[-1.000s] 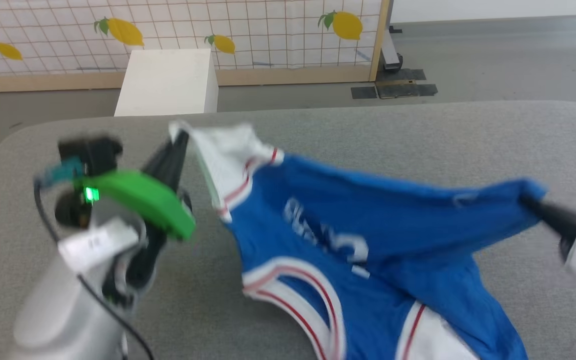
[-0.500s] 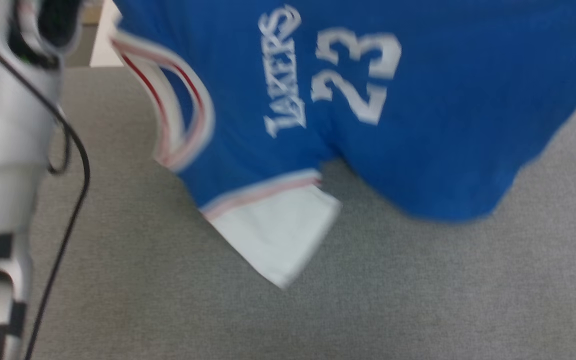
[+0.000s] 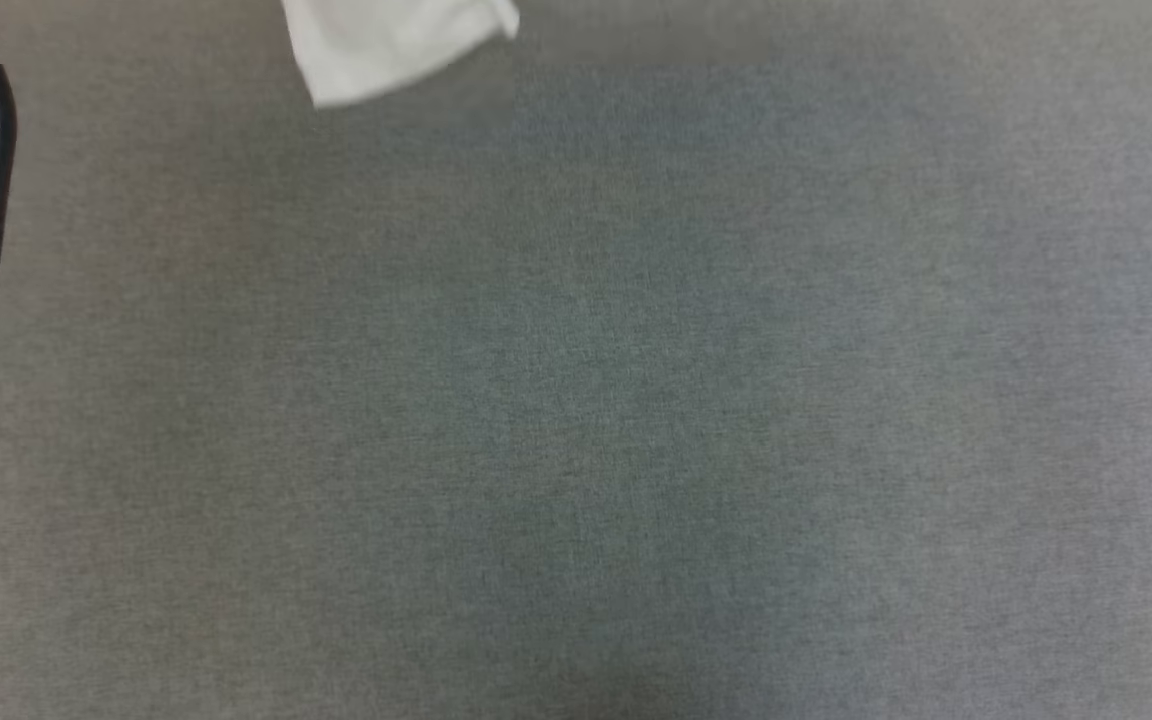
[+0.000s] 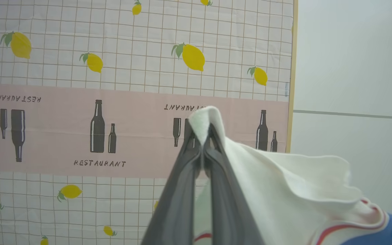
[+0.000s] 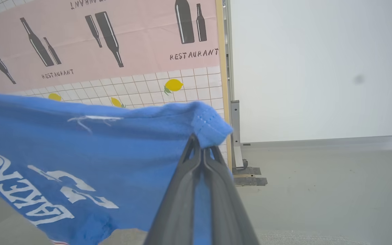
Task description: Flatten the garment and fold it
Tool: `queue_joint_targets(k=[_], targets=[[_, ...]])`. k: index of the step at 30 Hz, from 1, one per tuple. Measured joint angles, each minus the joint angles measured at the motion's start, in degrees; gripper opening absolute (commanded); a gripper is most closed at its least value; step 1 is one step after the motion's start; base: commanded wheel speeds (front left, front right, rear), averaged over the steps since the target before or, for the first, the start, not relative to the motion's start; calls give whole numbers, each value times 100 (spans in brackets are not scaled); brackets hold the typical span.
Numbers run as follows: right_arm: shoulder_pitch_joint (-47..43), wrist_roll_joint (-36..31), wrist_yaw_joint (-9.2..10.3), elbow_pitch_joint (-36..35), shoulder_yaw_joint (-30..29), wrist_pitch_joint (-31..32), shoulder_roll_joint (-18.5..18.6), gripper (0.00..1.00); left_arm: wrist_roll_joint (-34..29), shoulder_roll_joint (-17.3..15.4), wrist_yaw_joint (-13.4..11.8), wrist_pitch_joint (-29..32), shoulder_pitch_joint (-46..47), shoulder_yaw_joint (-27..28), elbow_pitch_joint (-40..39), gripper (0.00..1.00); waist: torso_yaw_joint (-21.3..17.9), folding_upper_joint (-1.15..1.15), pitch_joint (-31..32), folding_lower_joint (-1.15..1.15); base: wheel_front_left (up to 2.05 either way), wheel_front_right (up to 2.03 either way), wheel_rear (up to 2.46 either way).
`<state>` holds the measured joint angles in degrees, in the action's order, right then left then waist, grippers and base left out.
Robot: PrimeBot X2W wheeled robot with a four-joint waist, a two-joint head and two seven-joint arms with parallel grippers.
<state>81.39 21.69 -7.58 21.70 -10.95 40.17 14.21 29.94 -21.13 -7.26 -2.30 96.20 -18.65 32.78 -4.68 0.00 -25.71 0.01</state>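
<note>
The royal-blue soft jersey T-shirt with white red-striped sleeves [image 5: 97, 143] hangs above the grey felt-like surface [image 3: 576, 400], with a white sleeve tip dangling at 11 o'clock in the head view. The left gripper [image 4: 201, 136] has its jaws pinched tight on a white sleeve edge. The right gripper [image 5: 202, 145] has its jaws clamped on a blue hem corner. This looks like the flattening step. The next move probably calls for lowering both corners evenly under tension.
</note>
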Motion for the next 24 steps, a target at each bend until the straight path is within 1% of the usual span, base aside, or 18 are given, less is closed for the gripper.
queue_joint_targets(k=[3, 5, 8, 10, 13, 18, 22, 24], targets=[[92, 0, 0, 259, 83, -224, 11, 0, 12, 85, 44, -293, 41, 27, 242, 0, -2, 0, -205, 0, 0, 0, 0], [89, 40, 0, 353, 157, -366, 98, 0, 111, 223, 143, -466, 8, 49, 404, 0, 38, 0, -317, 1, 0, 0, 0], [31, 275, 1, 381, 332, -494, 236, 0, 181, 421, 327, -701, -129, 9, 571, 0, 170, 0, -400, 1, 0, 0, 0], [-137, 465, 0, 372, 502, -564, 338, 0, 229, 478, 439, -842, -319, -7, 647, 0, 271, 0, -422, 1, 0, 0, 0], [-719, 779, 0, 345, 673, -732, 471, 0, 361, 522, 580, -1001, -789, -20, 766, 0, 420, 0, -390, 1, 0, 0, 0], [-2009, 1321, 1, 89, 855, -1091, 628, 0, 447, 608, 764, -1169, -1814, -27, 736, 0, 580, 0, -116, 0, 0, 0, 0], [-3213, 1594, 1, -196, 1066, -1406, 694, 0, 522, 653, 815, -1201, -2915, -42, 534, 0, 657, 0, 241, -1, 0, 0, 0], [-3808, 1706, 1, -302, 1178, -1504, 692, 0, 427, 602, 814, -1214, -3510, -179, 396, 0, 678, 0, 447, -2, 0, 0, 0]])
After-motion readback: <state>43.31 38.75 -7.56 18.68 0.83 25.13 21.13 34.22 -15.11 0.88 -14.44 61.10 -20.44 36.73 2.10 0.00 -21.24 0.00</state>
